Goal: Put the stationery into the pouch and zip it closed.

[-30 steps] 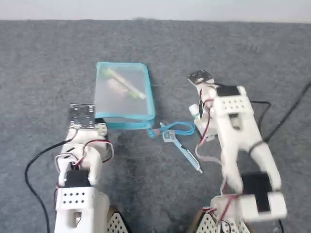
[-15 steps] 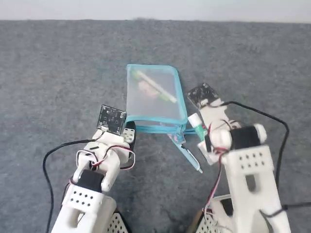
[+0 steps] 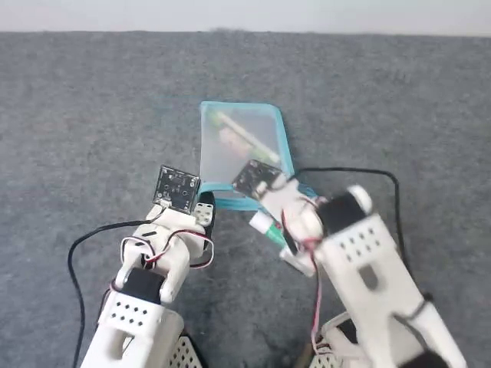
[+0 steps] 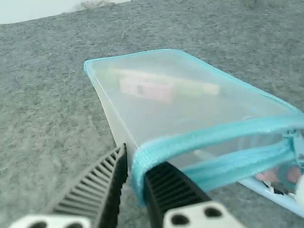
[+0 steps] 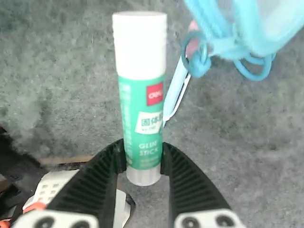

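A clear pouch (image 3: pixel 242 146) with teal trim lies mid-table, holding a pink eraser (image 4: pixel 145 89) and other stationery. My left gripper (image 3: pixel 205 215) is at its near left corner, shut on the teal zipper edge (image 4: pixel 142 161) of the pouch (image 4: pixel 190 109). My right gripper (image 3: pixel 285 241) sits just in front of the pouch's near edge, shut on a green and white glue stick (image 3: pixel 263 223). The glue stick (image 5: pixel 141 95) stands out between the fingers (image 5: pixel 107 175), cap end away from the wrist. A light blue pen (image 5: pixel 176 92) and the pouch's teal strap loop (image 5: pixel 199 57) lie beside it on the mat.
Grey felt mat (image 3: pixel 92 115) covers the table, with open room left, right and behind the pouch. A black cable (image 3: pixel 77 253) trails by the left arm and another (image 3: pixel 380 178) loops over the right arm. The mat's far edge meets a pale wall.
The pouch has slid to the right with my left gripper on it, then stayed put. My right arm has swung left, bringing the glue stick to the pouch's near edge and over the pen.
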### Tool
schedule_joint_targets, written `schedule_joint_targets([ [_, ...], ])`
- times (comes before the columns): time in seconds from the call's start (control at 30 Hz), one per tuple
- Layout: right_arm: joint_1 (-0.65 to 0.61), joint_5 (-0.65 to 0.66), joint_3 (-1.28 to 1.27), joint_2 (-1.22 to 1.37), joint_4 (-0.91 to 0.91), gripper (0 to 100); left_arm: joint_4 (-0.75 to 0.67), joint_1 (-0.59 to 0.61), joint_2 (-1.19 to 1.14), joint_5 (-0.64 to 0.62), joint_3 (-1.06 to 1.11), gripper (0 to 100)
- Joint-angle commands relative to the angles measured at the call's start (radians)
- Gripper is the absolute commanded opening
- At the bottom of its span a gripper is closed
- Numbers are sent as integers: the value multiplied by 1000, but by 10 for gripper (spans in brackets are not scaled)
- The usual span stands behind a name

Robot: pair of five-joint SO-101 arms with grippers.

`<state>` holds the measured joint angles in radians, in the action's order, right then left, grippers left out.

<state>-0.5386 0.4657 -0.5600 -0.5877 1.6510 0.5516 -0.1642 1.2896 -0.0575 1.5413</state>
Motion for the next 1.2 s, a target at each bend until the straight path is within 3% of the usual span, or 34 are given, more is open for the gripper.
schedule_joint_targets([
  [0.0,-7,-31,160,166,8,6,-23,-14,-3,-15,-44,12],
  [0.4,-12,-213,770,751,130,7,-23,-15,-3,-12,-41,12],
  [0.6,-27,-285,1026,898,143,7,-25,-60,-3,-11,-27,12],
  [0.83,-148,-287,1048,908,124,18,-26,-55,-3,-9,-27,12],
  [1.03,-176,-287,1048,908,56,179,-26,-49,-3,-9,-25,12],
  [1.17,-177,-287,1048,906,45,236,-26,-32,-3,-9,-25,12],
])
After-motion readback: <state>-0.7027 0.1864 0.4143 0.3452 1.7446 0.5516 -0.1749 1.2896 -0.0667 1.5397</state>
